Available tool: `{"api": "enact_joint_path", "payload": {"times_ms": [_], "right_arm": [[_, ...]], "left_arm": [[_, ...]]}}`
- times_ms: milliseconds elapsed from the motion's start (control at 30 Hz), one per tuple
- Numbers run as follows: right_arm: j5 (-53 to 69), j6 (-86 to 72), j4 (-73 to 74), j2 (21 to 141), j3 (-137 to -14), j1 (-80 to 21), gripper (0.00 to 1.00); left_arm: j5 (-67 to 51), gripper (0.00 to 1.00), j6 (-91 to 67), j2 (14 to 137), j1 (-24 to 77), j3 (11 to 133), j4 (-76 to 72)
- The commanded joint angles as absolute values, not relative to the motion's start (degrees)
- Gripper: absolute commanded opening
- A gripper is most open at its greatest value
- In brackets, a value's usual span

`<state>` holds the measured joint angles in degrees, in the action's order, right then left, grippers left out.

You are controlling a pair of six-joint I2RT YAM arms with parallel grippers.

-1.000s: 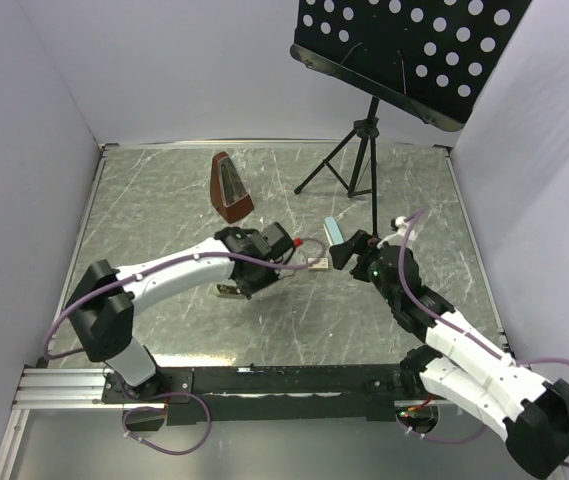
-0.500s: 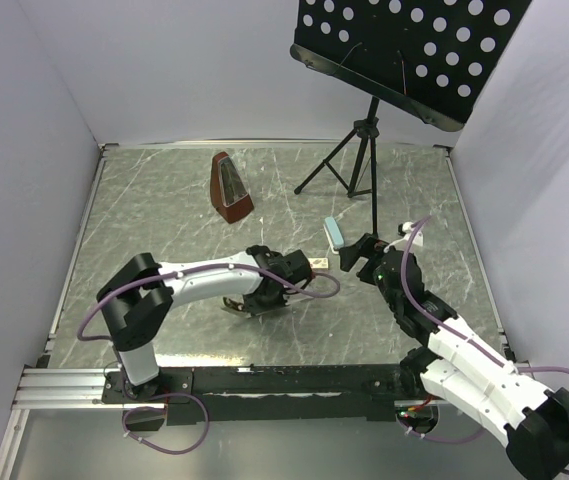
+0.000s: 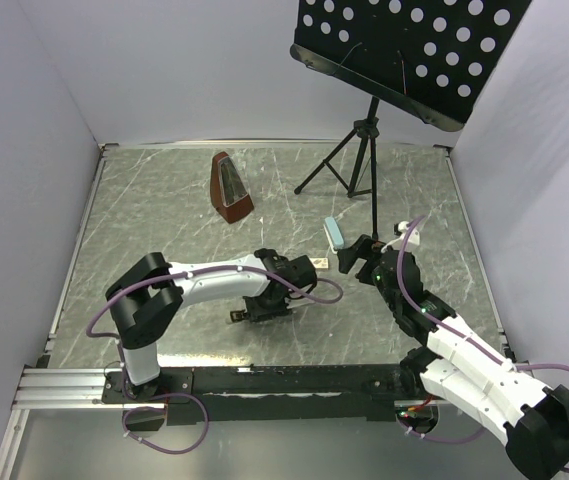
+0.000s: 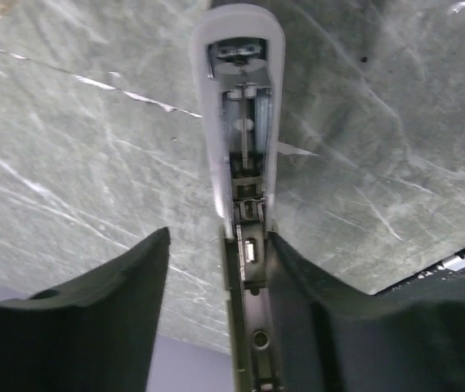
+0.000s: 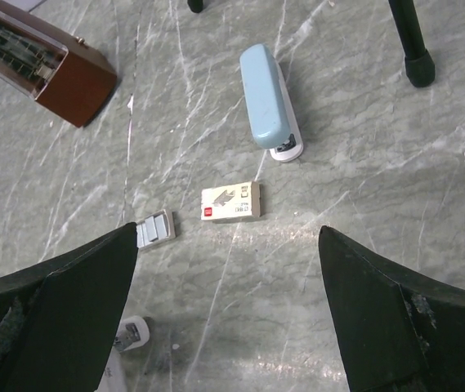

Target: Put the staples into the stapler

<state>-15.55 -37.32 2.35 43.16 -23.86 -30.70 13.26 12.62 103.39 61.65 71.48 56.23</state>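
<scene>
Marbled table, white walls, music stand, metronome, blue stapler

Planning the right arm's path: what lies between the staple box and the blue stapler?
Nothing; the right wrist view shows only bare tabletop between the staple box and the blue stapler.

Opened stapler, between spread claw

- A robot test cell in a lab, not a home: plain white panels wall in a grey marbled table on three sides.
- Along the table's near edge, an aluminium rail carries the left arm and right arm.
- Unrelated props stand towards the table's far edge: a metronome and a music stand.
</scene>
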Motion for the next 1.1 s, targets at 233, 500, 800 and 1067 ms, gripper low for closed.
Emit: {"api": "enact_joint_path", "payload": {"times_ms": [233, 500, 800, 1067], "right_arm": [[-15.9, -29.2, -0.4, 41.4, -25.5, -30.4, 0.98], [-11.5, -21.0, -2.0, 40.3, -26.5, -30.4, 1.00], [7.3, -1.7, -13.3, 35.3, -23.6, -30.5, 1.00], [32.1, 7.5, -10.5, 51.2, -32.0, -32.3, 1.00]], "left_arm": [[17.6, 0.68, 13.8, 99.8, 62.0, 74.2, 55.2], [21.5, 0.82, 12.6, 94.3, 61.8, 74.1, 49.3], [24.4, 0.97, 3.6, 79.4, 51.9, 71.7, 38.2], [25.7, 0.97, -12.6, 56.7, 36.2, 62.7, 26.2]]}}
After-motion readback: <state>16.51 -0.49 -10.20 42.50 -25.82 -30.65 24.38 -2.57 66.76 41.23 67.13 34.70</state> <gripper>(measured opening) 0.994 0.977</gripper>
